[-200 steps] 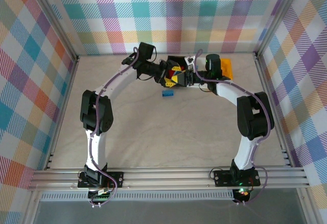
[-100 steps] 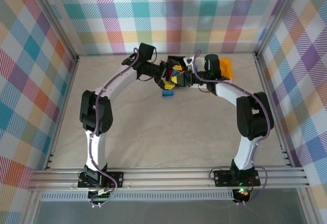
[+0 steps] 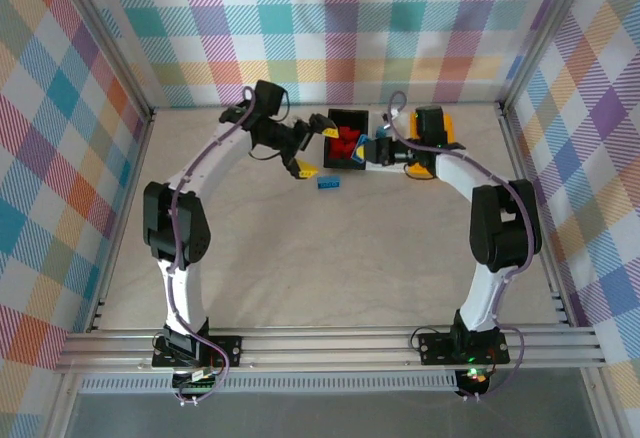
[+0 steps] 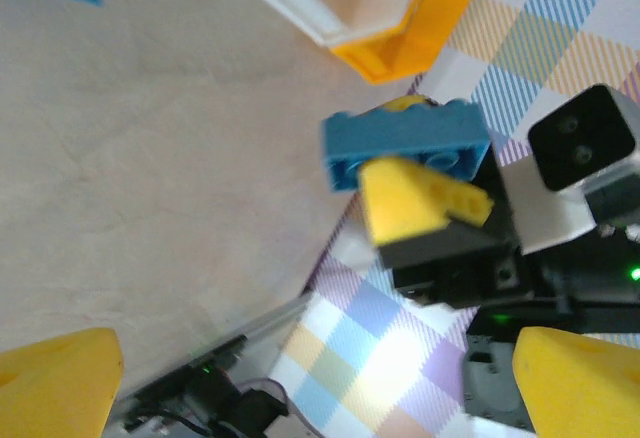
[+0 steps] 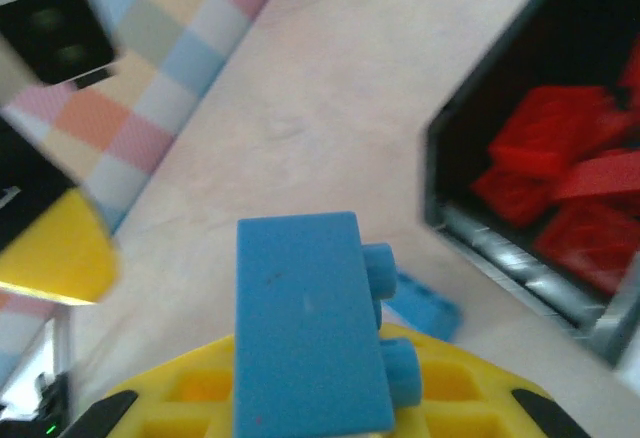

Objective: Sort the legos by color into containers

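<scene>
Blue lego (image 5: 305, 348) is pinched in the right claw (image 5: 305, 403), up off the tabletop (image 3: 330, 258) and just beside the black bin (image 3: 352, 114). The claw is clamped on the smooth side faces, and the studs stick out sideways in the right wrist view.

Left claw (image 4: 315, 368) is spread wide with nothing between its fingers (image 4: 60, 383). It hangs to the left of the black bin.

Step as I read it: carrying a blue piece to its bin.
- Black bin holds red legos (image 5: 560, 178), so it doesn't go there.
- White bin (image 4: 295, 3) shows a sliver of blue at the frame edge in the left wrist view. It's probably the blue target, but I can't confirm its contents.
- Yellow-orange bin (image 4: 420, 18) sits right against the white one.

Next move: bring the right claw over the white bin's opening, centre it inside the rim, then release. The bins are packed close, so a drop near a shared wall could land in the wrong bin.

After that, a second blue lego (image 3: 328, 182) lies loose on the tabletop in front of the black bin, with the left claw closest to it.

Materials:
- Legos are hard, glossy moulded plastic, boxy with round studs. The faces are slick and the grip area is small, so a brick could twist in the pinch.
- Bins are thin-walled rigid plastic, rectangular and open-topped. They look light and would likely slide if bumped.
- Tabletop is matte beige with faint veining.
- Claw fingers are yellow plastic wedges.
</scene>
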Robot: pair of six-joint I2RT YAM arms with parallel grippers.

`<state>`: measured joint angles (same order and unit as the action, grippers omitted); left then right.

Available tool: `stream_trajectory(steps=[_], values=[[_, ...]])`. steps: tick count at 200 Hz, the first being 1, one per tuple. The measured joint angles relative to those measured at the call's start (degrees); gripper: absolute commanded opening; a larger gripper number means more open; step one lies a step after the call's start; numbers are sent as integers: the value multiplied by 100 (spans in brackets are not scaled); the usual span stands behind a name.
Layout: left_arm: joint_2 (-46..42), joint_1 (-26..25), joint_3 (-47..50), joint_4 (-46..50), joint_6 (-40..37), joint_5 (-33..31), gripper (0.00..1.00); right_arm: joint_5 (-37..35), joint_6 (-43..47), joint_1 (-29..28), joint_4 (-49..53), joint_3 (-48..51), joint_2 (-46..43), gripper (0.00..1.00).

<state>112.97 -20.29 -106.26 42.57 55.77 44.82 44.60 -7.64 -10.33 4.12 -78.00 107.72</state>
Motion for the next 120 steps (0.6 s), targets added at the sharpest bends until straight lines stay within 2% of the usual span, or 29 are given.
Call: stream_trajectory(steps=[45,79,120], values=[[-238,164,66,726,-863,-540,100,-1141,295,306,916,-1440,627,18],[-249,203,348,988,-1147,-728,100,-1838,409,376,1403,-2378,1381,20],[-315,286,490,1154,-1322,-859,100,-2330,595,389,1825,-2894,1849,47]])
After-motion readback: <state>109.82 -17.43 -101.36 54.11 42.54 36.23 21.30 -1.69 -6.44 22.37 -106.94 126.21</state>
